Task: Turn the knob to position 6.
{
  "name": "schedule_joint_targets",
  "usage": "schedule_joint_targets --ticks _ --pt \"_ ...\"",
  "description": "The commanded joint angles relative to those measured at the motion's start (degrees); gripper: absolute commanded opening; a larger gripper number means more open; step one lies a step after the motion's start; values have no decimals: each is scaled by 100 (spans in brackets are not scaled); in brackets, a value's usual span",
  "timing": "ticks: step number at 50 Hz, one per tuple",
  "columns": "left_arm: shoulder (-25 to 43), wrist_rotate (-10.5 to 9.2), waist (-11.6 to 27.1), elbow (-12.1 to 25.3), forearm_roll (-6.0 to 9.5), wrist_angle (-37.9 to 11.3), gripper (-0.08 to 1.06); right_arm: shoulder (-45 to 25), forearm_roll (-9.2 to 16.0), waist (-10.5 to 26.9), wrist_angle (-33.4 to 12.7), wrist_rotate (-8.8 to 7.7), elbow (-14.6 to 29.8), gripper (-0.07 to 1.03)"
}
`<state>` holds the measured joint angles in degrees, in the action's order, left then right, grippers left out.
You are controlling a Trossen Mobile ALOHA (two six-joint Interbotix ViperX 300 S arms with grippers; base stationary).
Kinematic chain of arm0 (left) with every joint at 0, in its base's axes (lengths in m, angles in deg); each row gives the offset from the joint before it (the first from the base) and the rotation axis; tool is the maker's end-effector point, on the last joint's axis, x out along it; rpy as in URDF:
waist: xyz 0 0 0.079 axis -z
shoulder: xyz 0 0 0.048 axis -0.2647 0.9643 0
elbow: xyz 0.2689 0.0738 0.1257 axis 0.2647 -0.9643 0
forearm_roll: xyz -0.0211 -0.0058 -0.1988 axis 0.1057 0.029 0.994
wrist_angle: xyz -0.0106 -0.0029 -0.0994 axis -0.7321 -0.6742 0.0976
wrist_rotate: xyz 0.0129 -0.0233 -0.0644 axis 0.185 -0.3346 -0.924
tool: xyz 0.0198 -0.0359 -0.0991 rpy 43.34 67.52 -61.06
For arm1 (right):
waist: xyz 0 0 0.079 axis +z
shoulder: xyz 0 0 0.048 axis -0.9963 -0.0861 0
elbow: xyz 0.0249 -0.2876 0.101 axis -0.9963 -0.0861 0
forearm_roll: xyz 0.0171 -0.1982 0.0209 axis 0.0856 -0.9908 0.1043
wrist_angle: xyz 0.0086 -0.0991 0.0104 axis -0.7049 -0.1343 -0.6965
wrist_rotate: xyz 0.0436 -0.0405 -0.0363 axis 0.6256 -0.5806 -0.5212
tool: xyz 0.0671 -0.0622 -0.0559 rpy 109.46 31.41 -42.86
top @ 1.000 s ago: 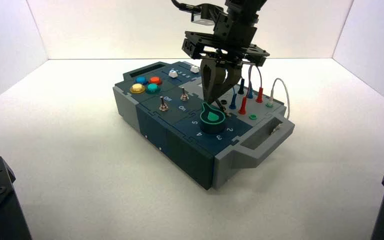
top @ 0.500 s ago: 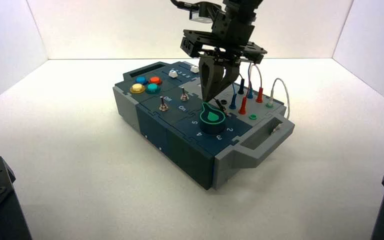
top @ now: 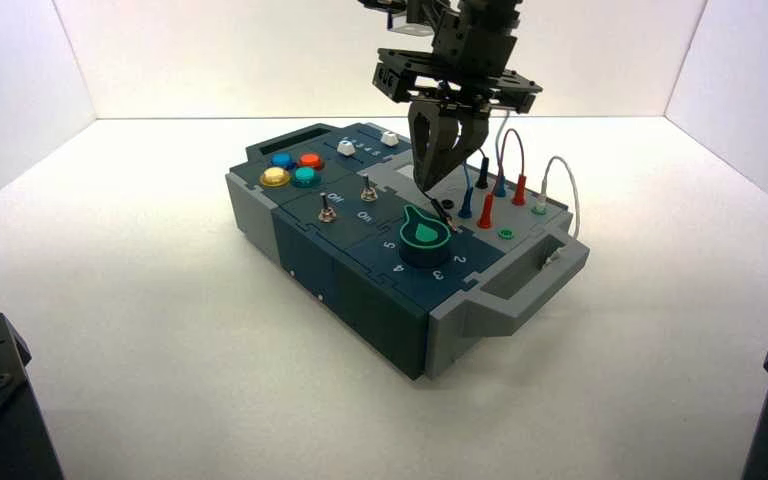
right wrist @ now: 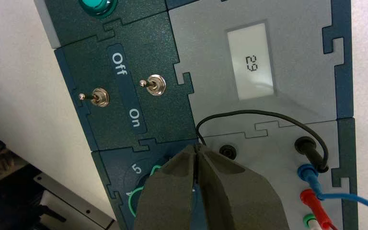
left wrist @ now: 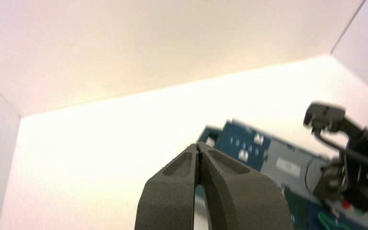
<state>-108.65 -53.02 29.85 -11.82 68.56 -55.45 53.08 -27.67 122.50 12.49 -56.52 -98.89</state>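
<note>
Fingers together, my right pincer (top: 438, 190) is down close beside the knob (top: 425, 236), towards its one o'clock. That green dial sits on the box (top: 360, 300) at the near right, wires (top: 508, 150) at two o'clock. My left pincer (left wrist: 199, 151), also closed, waits well away.

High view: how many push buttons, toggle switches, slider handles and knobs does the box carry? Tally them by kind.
Push buttons: 4
Toggle switches: 2
White slider handles: 2
Knob: 1
Total: 9
</note>
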Motion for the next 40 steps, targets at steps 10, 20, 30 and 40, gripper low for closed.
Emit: schedule_joint_targets --ticks 10,20,30,40 --pt "431 105 105 527 9 -1239 -3 360 -334 -62 -343 62 202 -2" --pt "562 193 413 562 9 -1705 -3 527 -519 -114 -703 70 220 -2" --pt "589 185 650 571 9 -1995 -3 809 -554 -114 -1143 79 176 -2" --pt "571 193 694 554 9 -2294 -3 1151 -483 -35 -1371 79 -44 -2"
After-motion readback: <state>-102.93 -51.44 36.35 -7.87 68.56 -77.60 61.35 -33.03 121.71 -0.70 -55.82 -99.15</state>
